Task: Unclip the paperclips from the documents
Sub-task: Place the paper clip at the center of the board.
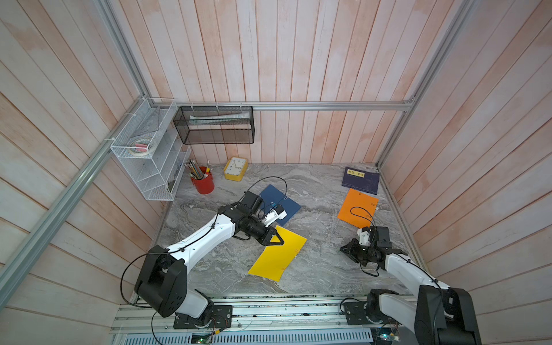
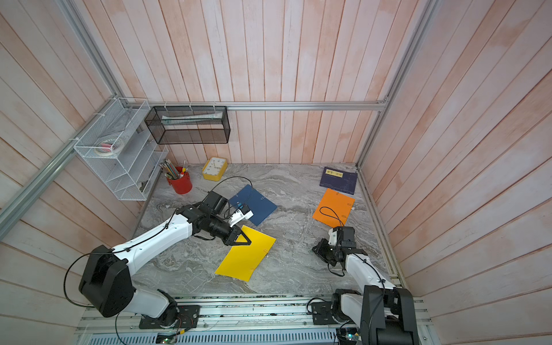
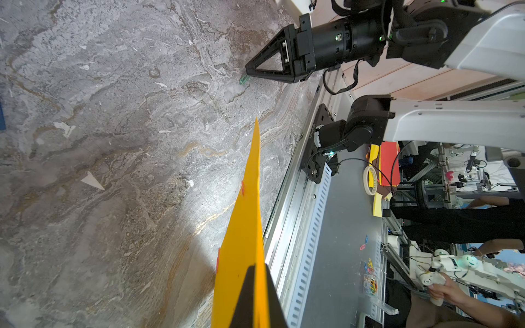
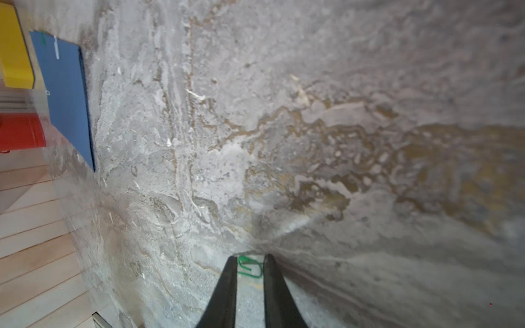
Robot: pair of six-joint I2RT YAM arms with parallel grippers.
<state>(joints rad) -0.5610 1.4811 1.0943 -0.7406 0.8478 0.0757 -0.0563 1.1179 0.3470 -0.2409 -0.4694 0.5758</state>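
Label (image 1: 356,173) on navy booklet (image 1: 366,183) unreadable; left end effector (image 1: 280,242) pinches yellow paper sheet (image 1: 277,260); right end effector (image 4: 250,257), spread, straddles green wire paperclip (image 4: 250,269).

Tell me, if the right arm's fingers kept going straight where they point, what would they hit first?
The green paperclip lies between the fingers of the right gripper. Since they seem to slope downward, they would probably press into the bare marble table first, though depth is unclear.
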